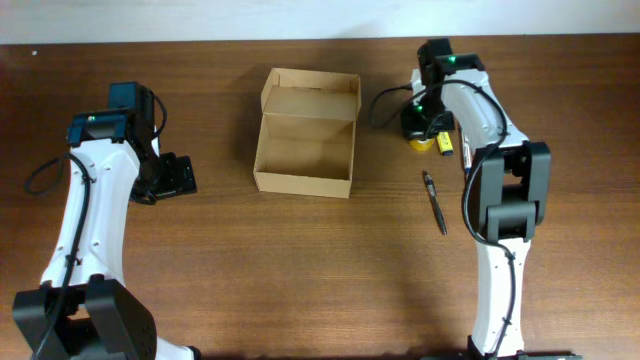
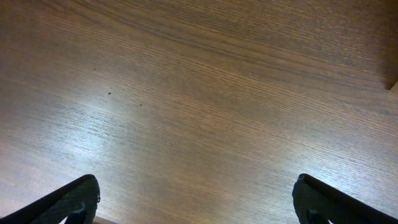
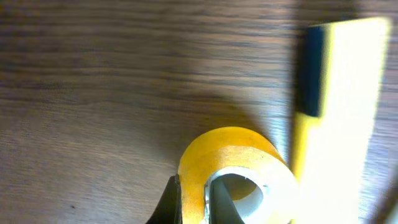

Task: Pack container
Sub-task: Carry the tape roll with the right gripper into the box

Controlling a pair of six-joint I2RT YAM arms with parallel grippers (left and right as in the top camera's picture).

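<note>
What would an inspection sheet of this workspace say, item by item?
Surface: brown wood-grain table, no spills seen.
Job's things: tan cardboard box, empty, flap lid open at far side.
Clutter: yellow roll of tape; yellow block with dark blue end beside it; black pen lying apart.
Grippers: left gripper open over bare wood; right gripper pinching the roll's wall.
Cables: black cable loops on both arms, clear of the box.
Surroundings: pale strip beyond the far table edge.

The desk [image 2: 186, 93] is seen as wood-grained with a soft sheen; the container [image 1: 305, 155] as matt cardboard; the tape roll [image 3: 233, 149] as glossy
</note>
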